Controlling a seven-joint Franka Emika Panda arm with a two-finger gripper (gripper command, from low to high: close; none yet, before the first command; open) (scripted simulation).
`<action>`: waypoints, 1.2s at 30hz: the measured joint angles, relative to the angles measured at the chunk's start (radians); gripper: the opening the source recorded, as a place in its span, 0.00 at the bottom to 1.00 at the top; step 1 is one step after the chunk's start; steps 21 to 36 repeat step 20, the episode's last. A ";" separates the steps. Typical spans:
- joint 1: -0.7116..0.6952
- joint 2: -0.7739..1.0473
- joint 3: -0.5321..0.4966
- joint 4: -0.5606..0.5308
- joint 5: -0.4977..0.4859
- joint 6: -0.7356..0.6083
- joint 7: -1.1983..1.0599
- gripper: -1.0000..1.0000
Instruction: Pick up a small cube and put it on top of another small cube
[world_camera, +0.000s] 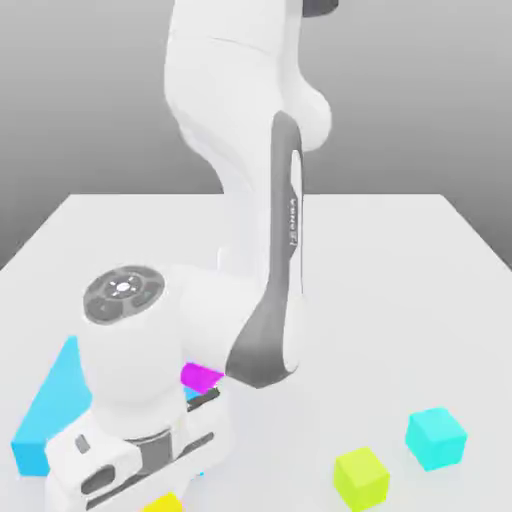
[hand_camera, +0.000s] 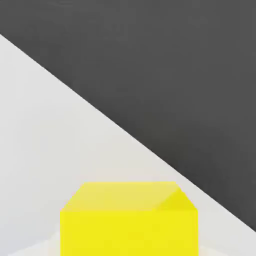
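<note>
Right up against the hand camera you have a yellow cube (hand_camera: 129, 220), sitting square under the wrist on the white table (hand_camera: 55, 145). Your gripper is closed; by the hand view the yellow cube lies directly beneath the hand, between where the fingers would be, but you cannot see the fingertips themselves, so whether the cube is actually clamped cannot be told from these views.

From the exterior view, you see the white arm (world_camera: 250, 200) folded down low over the near edge of the table, with the hand (world_camera: 135, 455) close to the surface. A sliver of that same yellow cube (world_camera: 165, 503) peeks out just below the hand. A magenta block (world_camera: 200, 377) shows partly behind the wrist, and a large cyan wedge (world_camera: 50, 410) lies just beside the hand on the exterior view's left.

Off to the exterior view's right, well apart from the hand, a lime cube (world_camera: 361, 478) and a small cyan cube (world_camera: 436, 438) sit near each other, not touching
</note>
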 joint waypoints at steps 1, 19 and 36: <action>0.013 -0.035 -0.017 -0.009 -0.021 -0.026 0.015 0.00; 0.253 -0.166 0.196 -0.169 -0.237 0.031 -0.222 1.00; 0.253 -0.166 0.196 -0.169 -0.237 0.031 -0.222 1.00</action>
